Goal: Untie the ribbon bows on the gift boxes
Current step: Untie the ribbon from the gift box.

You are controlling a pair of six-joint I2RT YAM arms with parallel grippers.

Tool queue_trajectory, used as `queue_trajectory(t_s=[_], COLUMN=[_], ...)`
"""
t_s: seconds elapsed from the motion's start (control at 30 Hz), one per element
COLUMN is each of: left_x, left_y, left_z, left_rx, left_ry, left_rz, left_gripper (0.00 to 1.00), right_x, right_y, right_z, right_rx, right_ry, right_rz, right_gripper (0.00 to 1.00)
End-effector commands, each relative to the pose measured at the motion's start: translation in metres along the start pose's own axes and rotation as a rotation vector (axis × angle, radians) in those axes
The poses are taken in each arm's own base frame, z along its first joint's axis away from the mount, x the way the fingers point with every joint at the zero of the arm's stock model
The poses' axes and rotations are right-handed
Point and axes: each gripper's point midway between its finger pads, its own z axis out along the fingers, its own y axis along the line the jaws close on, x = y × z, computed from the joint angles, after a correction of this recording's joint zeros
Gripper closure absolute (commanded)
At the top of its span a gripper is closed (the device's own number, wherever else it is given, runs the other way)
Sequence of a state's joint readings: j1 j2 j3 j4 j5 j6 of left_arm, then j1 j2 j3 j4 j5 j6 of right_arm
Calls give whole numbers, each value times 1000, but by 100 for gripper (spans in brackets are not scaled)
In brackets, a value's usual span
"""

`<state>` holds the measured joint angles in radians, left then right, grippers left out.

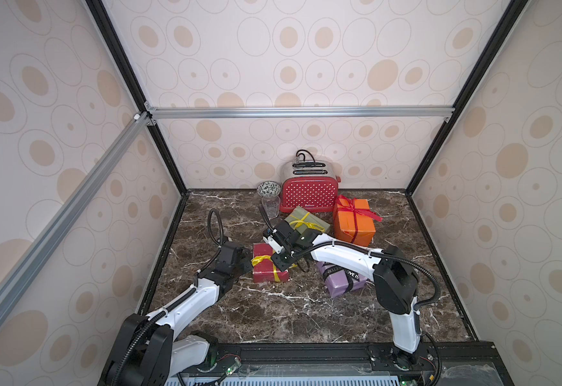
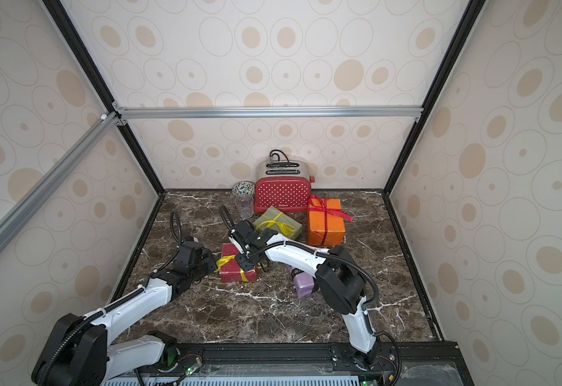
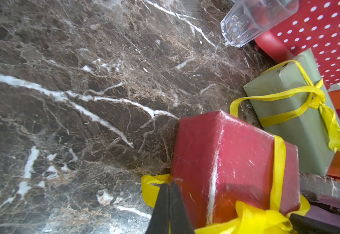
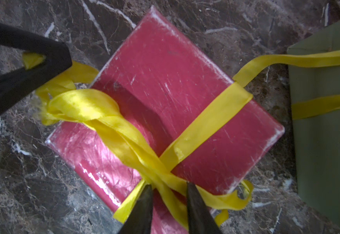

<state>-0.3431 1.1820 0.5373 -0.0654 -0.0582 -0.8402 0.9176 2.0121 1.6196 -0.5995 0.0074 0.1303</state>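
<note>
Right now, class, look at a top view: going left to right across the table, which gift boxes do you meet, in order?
In a top view: red box → green box → orange box. The purple box overlaps green and orange sideways, so it is left out.

Aluminium frame [image 1: 299, 112] and wallpapered panels [image 1: 306, 50] mark a lab booth.
</note>
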Motion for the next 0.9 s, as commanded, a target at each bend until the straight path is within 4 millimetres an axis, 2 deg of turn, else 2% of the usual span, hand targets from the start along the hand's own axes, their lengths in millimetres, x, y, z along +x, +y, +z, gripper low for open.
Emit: queue_trajectory(t_s=[0.0,0.1,0.17,0.37,0.57,0.7,0.87], left_x=[-14,-15,-15,-18,-19,-20,-19], left_y=[-6,-5,-1,11,22,31,44], left_z=[-4,-5,-5,-9,-13,-17,-22], left_rx=[7,-1,-19,-76,-119,-154,-195], left_ry=[-38,-43,-47,-75,-104,-123,-157], left_rz=[9,6,2,-7,-14,-27,-60], left_gripper=[100,100,100,100,100,100,100], right_x=[19,18,17,18,34,50,63], right_y=[-2,-9,-13,-20,-30,-46,-74], right_z=[3,1,-4,-18,-23,-23,-29], right_rx=[26,69,85,71,1,-22,12], right_ry=[61,56,36,-40,-54,-56,-76], right_rz=[-17,-9,2,76,190,302,477], right_gripper=[79,95,100,100,100,100,100])
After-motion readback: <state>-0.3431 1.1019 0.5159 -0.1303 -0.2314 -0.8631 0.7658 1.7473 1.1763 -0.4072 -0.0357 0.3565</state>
